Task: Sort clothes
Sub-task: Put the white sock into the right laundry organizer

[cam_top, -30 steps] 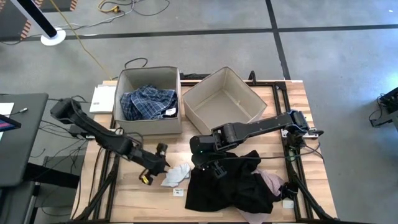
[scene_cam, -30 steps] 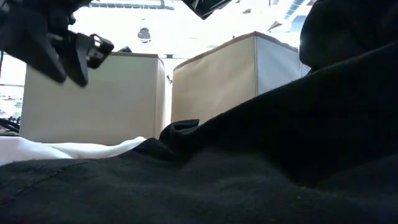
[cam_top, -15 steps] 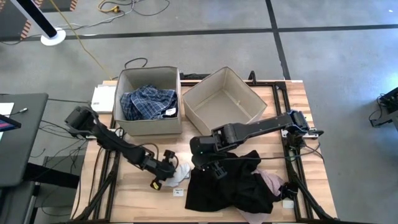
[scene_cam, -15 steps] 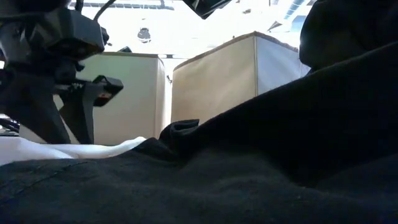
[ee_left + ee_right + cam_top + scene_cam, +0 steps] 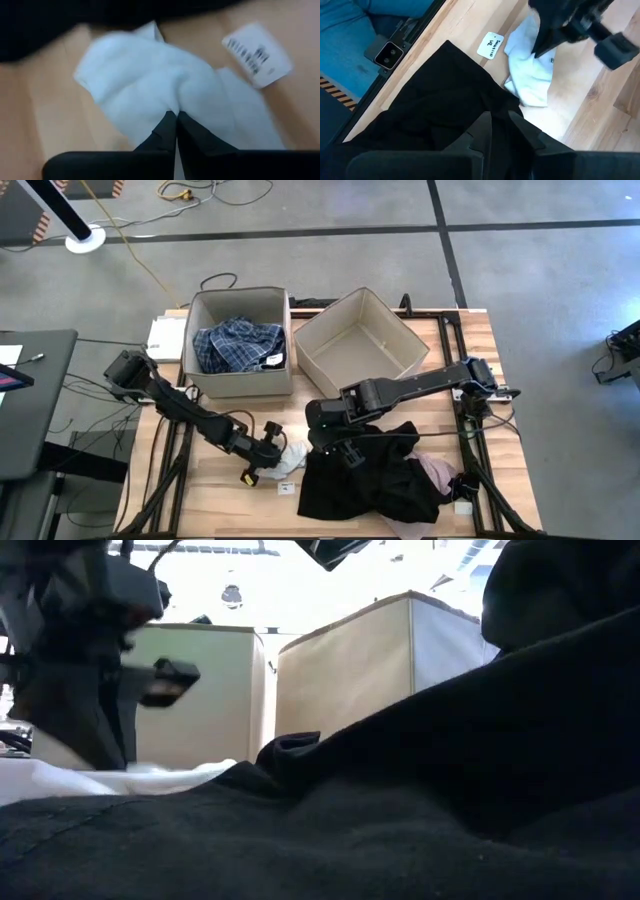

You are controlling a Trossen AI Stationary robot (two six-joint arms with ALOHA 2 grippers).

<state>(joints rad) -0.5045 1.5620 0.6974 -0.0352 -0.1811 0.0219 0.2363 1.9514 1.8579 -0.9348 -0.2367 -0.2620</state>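
On the wooden table (image 5: 210, 480), the white cloth (image 5: 150, 85) is pinched by the left gripper (image 5: 175, 117), fingers closed; the right gripper (image 5: 500, 125), narrowly parted, hovers over the black garment (image 5: 370, 485) alongside.

Left wrist view. The left gripper (image 5: 176, 116) has both dark fingers (image 5: 162, 132) pressed together, tips on a crumpled white garment (image 5: 150, 80) lying on the wooden table (image 5: 30, 110). A white printed tag (image 5: 257, 54) lies just beside the white garment. A black garment (image 5: 65, 20) borders the white garment on the side opposite the gripper.
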